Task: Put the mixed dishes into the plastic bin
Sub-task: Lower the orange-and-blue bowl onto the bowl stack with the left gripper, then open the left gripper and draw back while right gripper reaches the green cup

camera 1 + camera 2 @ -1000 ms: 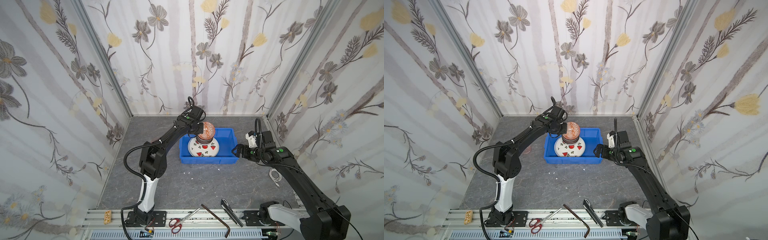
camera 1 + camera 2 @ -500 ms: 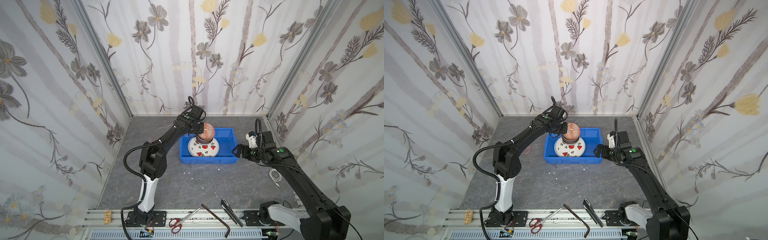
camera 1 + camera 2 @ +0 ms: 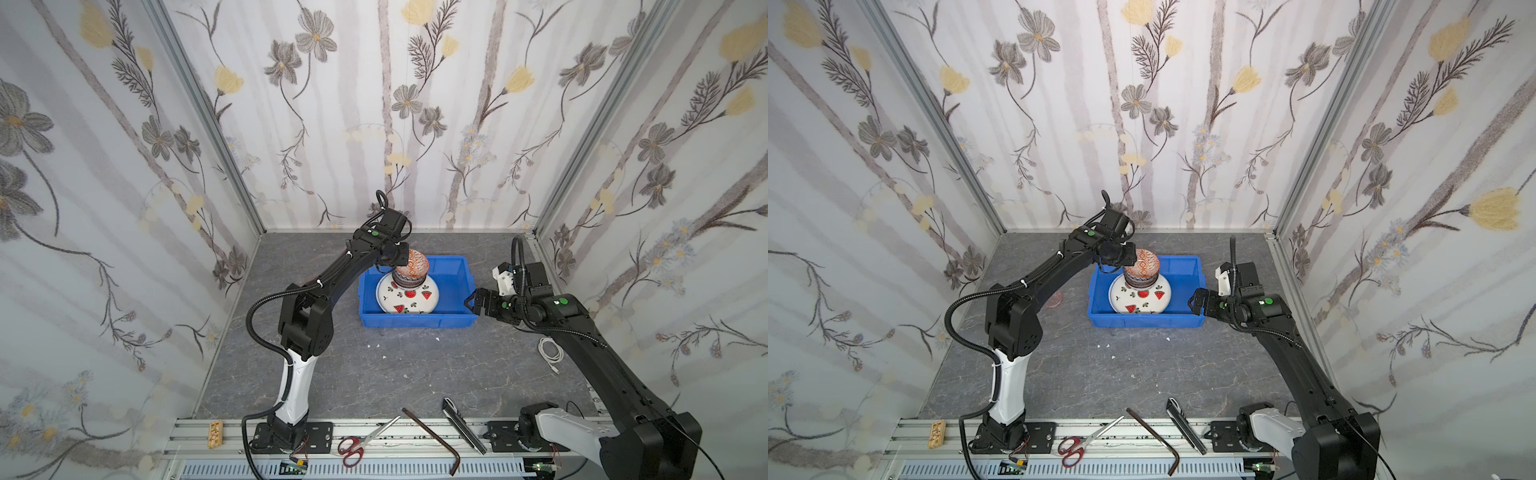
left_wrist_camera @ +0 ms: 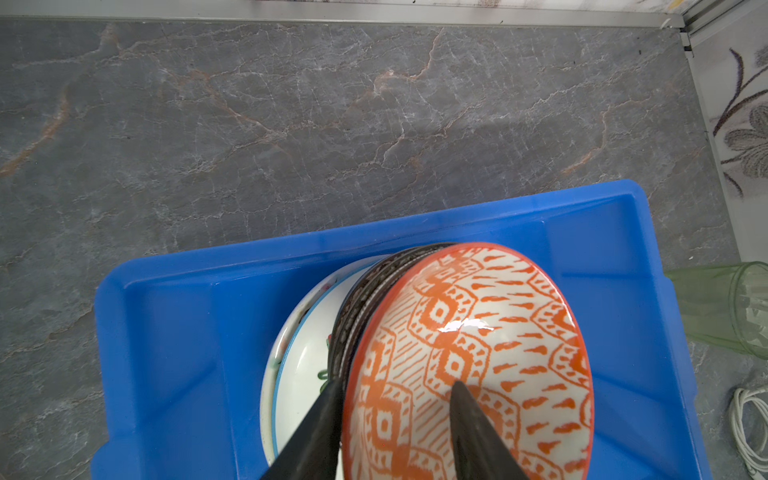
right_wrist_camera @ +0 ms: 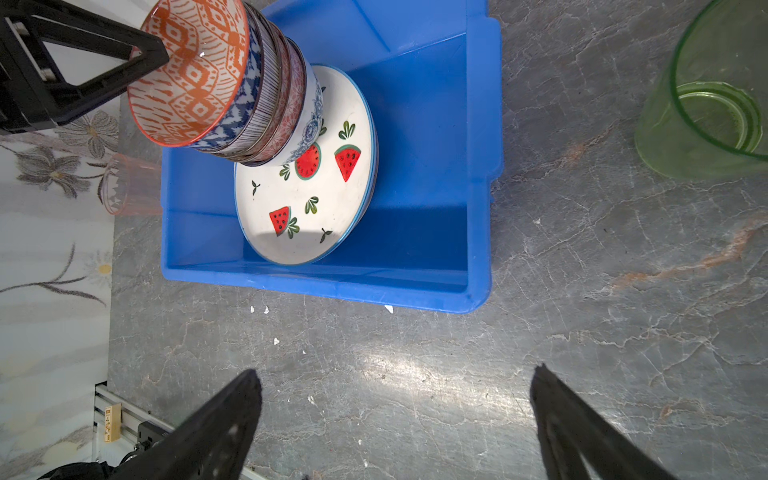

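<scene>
Grey tabletop (image 3: 374, 374); left gripper (image 4: 395, 386) loose astride orange bowl (image 4: 478, 332), right gripper (image 5: 395, 372) agape.

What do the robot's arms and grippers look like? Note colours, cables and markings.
The left arm and right arm are black, each with a white lowest link, ribbed black cable hose and green dot near the wrist. The left gripper and right gripper have black tapering fingers.

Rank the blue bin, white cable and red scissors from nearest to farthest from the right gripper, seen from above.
In a top view:
1. blue bin: its right wall is beside the right gripper.
2. white cable: lying farther to the right.
3. red scissors: on the front rail.
</scene>
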Motion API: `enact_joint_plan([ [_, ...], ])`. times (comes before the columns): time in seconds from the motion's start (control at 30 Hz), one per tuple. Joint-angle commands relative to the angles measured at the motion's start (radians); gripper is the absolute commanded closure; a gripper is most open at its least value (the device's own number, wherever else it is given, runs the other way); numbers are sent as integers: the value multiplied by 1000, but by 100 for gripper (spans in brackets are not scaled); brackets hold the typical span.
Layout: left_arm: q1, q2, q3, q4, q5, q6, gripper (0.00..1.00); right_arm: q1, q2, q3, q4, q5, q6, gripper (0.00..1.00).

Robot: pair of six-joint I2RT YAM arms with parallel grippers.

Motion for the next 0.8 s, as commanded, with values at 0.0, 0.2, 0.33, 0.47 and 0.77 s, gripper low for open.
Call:
enact_joint_plan([
  [0.0,0,-10,10,-4,2,-5,52,-2,-1,0,51,-10,-8,0],
  [0.2,0,-20,13,-7,-1,-3,42,-6,-3,10,51,-10,-7,0],
  [0.33,0,-35,13,-9,-3,-5,32,-10,-14,15,51,7,-4,0],
  [0.47,0,-50,14,-11,-17,-3,17,-19,-28,22,51,36,13,0],
  [0.77,0,-96,13,-18,19,-21,0,-37,-24,43,12,105,17,0],
])
